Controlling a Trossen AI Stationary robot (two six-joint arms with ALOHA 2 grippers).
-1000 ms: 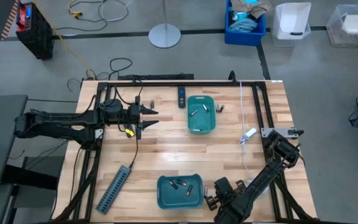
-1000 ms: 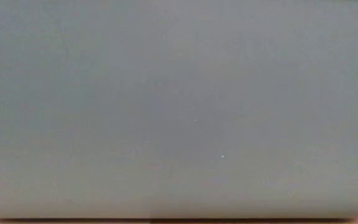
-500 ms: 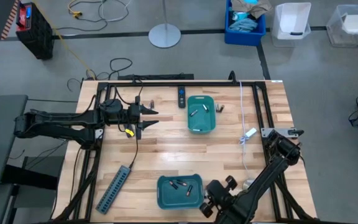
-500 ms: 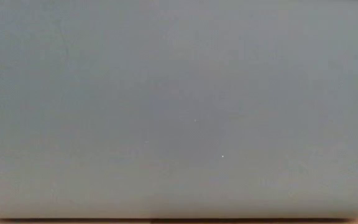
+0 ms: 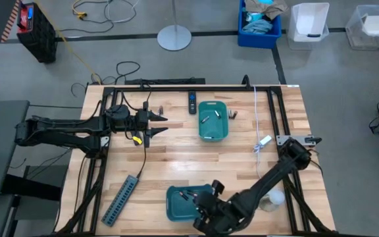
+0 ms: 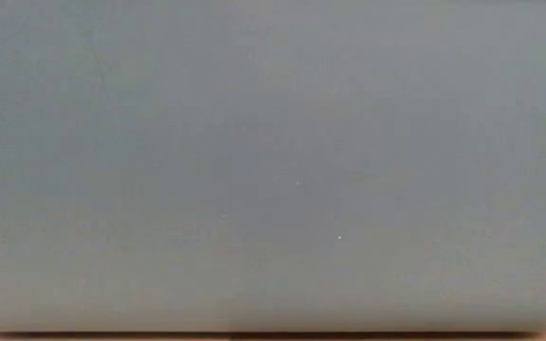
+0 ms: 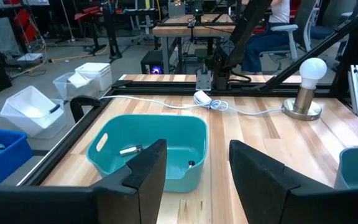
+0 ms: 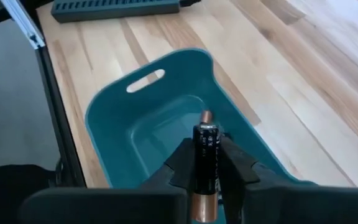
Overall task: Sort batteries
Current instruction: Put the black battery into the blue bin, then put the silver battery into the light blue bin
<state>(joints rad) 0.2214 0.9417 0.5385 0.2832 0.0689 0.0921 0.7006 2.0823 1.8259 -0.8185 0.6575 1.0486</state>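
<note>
My right gripper (image 5: 206, 201) hovers over the right end of the near teal bin (image 5: 178, 212) and is shut on a black battery with copper ends (image 8: 204, 149). Other batteries (image 5: 188, 195) lie on that bin's floor. The far teal bin (image 5: 214, 131) holds more batteries (image 7: 129, 149), and two batteries are on the table beside it. My left gripper (image 7: 197, 180) waits open at the table's left, above the wood and pointing toward the far bin. The low view shows only a flat grey surface. My right gripper pinches the battery's black body (image 8: 204, 163) between its two fingers (image 8: 184, 163), about mid-length. The fingers slant down from the table's right. Both copper ends stick out past the fingers. The battery is lifted clear above the near bin's inside.
A grey power strip (image 5: 120, 198) lies slanted at the near left. A black remote (image 5: 192, 101) lies left of the far bin. A white cable (image 5: 258, 125) runs down the right side, near a lamp with a white bulb (image 7: 309, 87). A black frame rims the table.
My right gripper has risen and gone toward the table's left along the near edge, from beside the near bin to over its right end. Its wrist has rolled and tipped as it went. The left arm has kept still.
</note>
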